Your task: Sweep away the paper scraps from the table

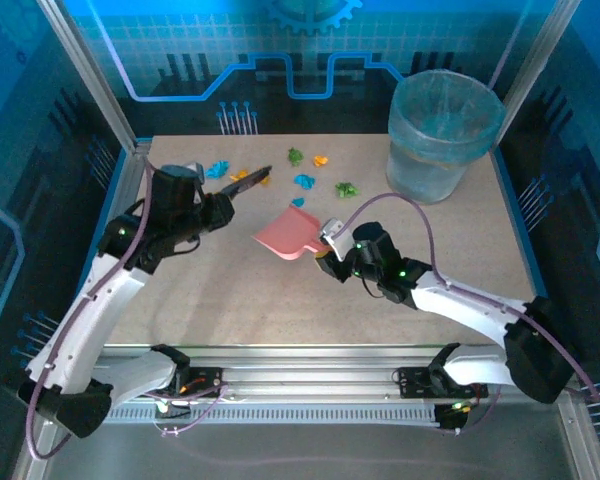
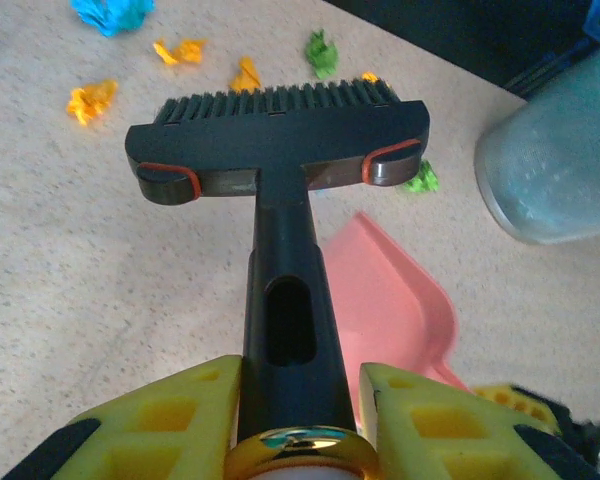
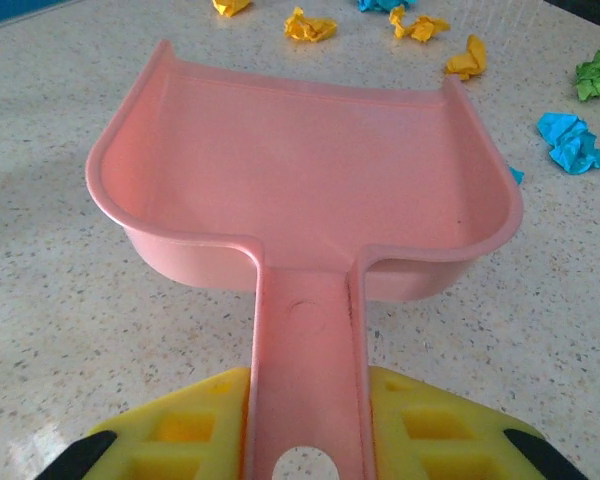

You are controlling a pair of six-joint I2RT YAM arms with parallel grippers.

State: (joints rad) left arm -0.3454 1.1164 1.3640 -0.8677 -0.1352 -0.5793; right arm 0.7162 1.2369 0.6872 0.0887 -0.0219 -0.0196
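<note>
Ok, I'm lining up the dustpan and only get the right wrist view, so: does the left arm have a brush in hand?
Observer: Yes. The left gripper is shut on the handle of a black brush, bristles pointing at the paper scraps.
Operator: Where is it relative to my pan?
Observer: From the top, the brush head sits left of and beyond the pink dustpan, apart from it.
Operator: Anywhere to dump?
Observer: A translucent blue bin stands at the table's far right corner.
</note>
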